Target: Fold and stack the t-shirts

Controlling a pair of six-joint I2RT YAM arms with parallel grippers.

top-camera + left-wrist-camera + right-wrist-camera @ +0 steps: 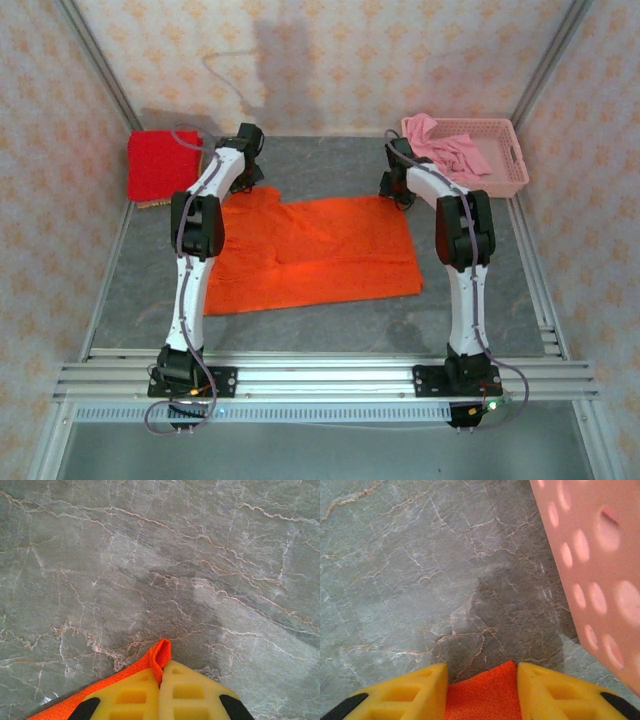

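Looks roughly a third done: shows the red t-shirt (163,165) folded into a compact square at the far left corner of the table (480,310), and leaves the orange t-shirt (320,255) spread flat in the middle, unfolded and well apart from the red, so 2 fold-and-stack jobs remain, counting the pink one in the basket. Has the left gripper (161,672) clamped tight at the shirt's far left corner, fingers pressed together with a pinched-up ridge of orange cloth squeezed between. Puts the right gripper (481,669) at the far right corner, just beside the pink basket (600,565), jaws partly open, with an orange corner lying between the 2 fingers. Cannot say whether that corner is gripped firmly yet.
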